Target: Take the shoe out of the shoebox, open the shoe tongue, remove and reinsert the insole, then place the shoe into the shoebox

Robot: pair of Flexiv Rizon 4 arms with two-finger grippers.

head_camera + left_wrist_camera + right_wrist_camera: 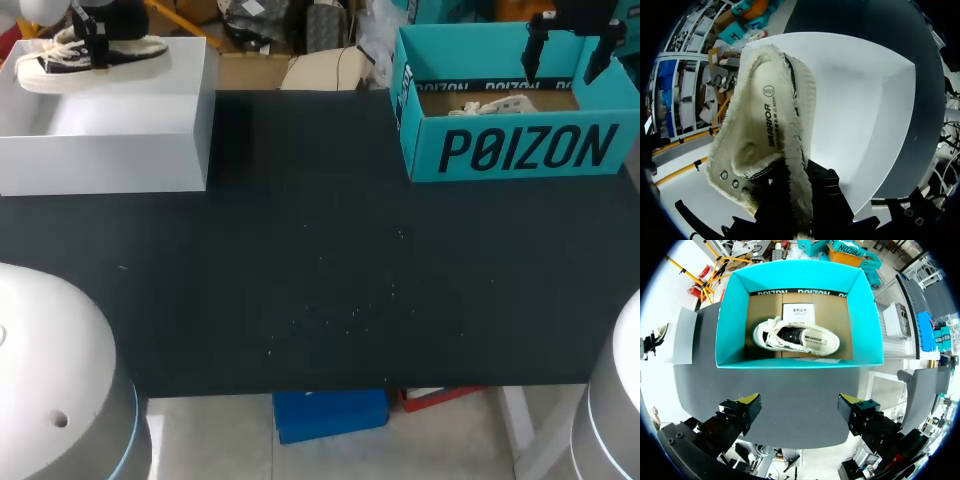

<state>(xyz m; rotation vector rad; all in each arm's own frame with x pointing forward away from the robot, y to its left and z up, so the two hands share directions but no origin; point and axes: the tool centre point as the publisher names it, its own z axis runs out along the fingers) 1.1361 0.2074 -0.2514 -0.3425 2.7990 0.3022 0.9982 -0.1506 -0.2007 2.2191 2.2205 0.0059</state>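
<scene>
The job is at its first step: getting the shoe out of the white box. The shoe is already lifted out, in the left claw. Another shoe lies upright on its sole on the brown floor of the blue-green shoebox, right in the middle, and a paper card lies next to it, by the back wall.

The right claw hangs in the air above the shoebox. It is open wide, and nothing is in it. The other shoe is down below it, well apart from both yellow tips.

I think the next move is for the left claw to carry its shoe over to the middle of the table. Then it should open and let go of the shoe there.

The left claw is far to the left of the shoebox. It holds its shoe just above a white box. This claw is closed.

The table is dark and flat. The shoebox stands at its far edge, and the open white box stands at the same edge, well to the left of the shoebox.
</scene>
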